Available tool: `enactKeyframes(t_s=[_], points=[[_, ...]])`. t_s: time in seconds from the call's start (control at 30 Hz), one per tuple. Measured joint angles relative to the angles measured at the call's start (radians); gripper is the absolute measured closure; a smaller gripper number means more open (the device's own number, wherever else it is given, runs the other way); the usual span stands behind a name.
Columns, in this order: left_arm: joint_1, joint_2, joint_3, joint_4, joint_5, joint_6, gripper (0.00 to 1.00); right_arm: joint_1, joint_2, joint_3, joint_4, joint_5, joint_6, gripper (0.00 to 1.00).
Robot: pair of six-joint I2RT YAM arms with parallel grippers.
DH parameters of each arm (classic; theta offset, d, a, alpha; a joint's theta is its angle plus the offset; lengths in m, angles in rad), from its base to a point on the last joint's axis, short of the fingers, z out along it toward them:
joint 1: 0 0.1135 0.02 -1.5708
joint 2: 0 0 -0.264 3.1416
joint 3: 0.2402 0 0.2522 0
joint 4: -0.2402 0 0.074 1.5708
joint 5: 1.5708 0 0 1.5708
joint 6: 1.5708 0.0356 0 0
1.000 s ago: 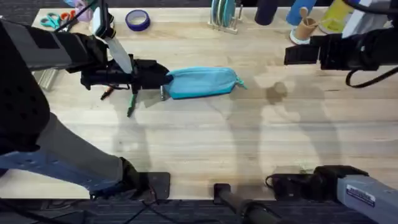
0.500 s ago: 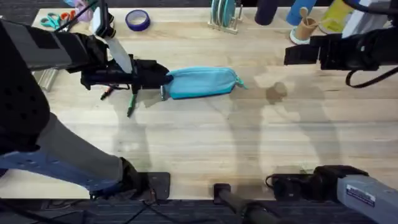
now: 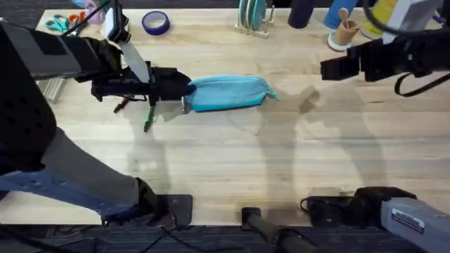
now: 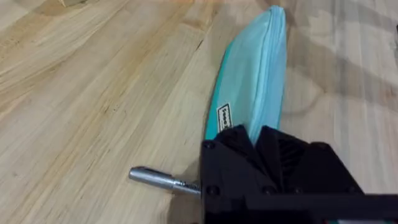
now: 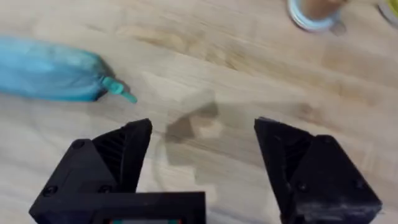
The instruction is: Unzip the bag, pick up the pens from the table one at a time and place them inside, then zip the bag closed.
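A: Start big. What sits on the counter [image 3: 232, 161]?

B: The light blue bag [image 3: 228, 93] lies lengthwise near the middle, zipper seemingly closed, its teal pull [image 5: 120, 89] at the end facing the right arm. Beside its other end lie the pens: a green pen [image 3: 148, 118], an orange pen [image 3: 121, 105] and a dark grey pen [image 4: 163, 180] with a silver tip.

A: And the arms?

B: The left claw [image 3: 181, 88] is pressed together on the bag's end, pinching the fabric to anchor it. The right claw [image 5: 202, 165] hangs spread, well apart from the bag, above bare wood.

A: Which step, then?

B: I judge it the unzipping, barely begun. Next, the right claw should come down to the teal pull, close on that small tab, and draw it along the bag while the left keeps the end pinned.
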Motion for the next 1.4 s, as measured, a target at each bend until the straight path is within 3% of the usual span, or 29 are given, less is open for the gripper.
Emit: enactKeyframes(t_s=[0.07,0.33,0.53,1.03,1.4], points=[[0.000,0.000,0.000,0.000,0.000,0.000,0.957,0.000,0.000,0.000,0.000,-0.110,-0.127,0.018],[0.000,0.000,0.000,0.000,-0.005,-0.007,0.957,0.000,0.000,0.000,0.022,-0.305,-0.273,0.040],[0.000,0.000,0.000,0.000,-0.005,-0.011,0.957,0.001,0.025,0.004,0.035,-0.353,-0.312,0.038],[0.000,0.000,0.000,0.000,-0.006,-0.015,0.958,0.000,0.237,0.006,0.133,-0.425,-0.382,0.028],[0.000,0.000,0.000,0.000,-0.006,-0.018,0.957,-0.012,0.279,0.006,0.146,-0.491,-0.396,0.007]])
